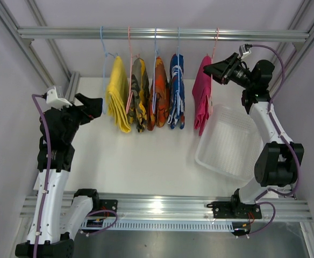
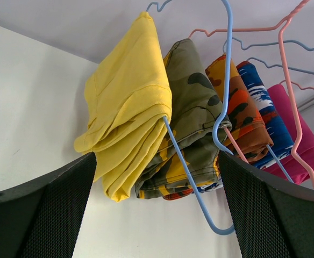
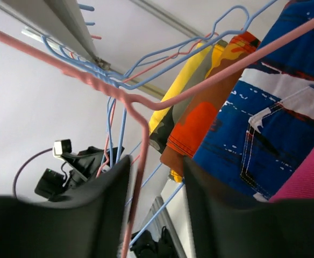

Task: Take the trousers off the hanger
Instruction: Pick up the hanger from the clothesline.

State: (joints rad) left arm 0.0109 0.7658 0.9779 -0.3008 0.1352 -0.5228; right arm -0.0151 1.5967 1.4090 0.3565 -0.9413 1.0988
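Top external: five folded cloth trousers (image 1: 159, 97) hang under the aluminium rail (image 1: 162, 33), none off. Right gripper (image 1: 209, 68) loosely straddles pink wire hanger (image 3: 79, 76); left gripper (image 1: 97, 105) gapes.

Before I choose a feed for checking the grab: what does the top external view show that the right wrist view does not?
Only the top external view: the clear bin on the table, and the right arm itself. Only the right wrist view: the pink hanger wire passing between the fingers of the right gripper, jaws apart. Both: the blue-and-white trousers, the orange-red trousers, the magenta trousers and the left gripper.
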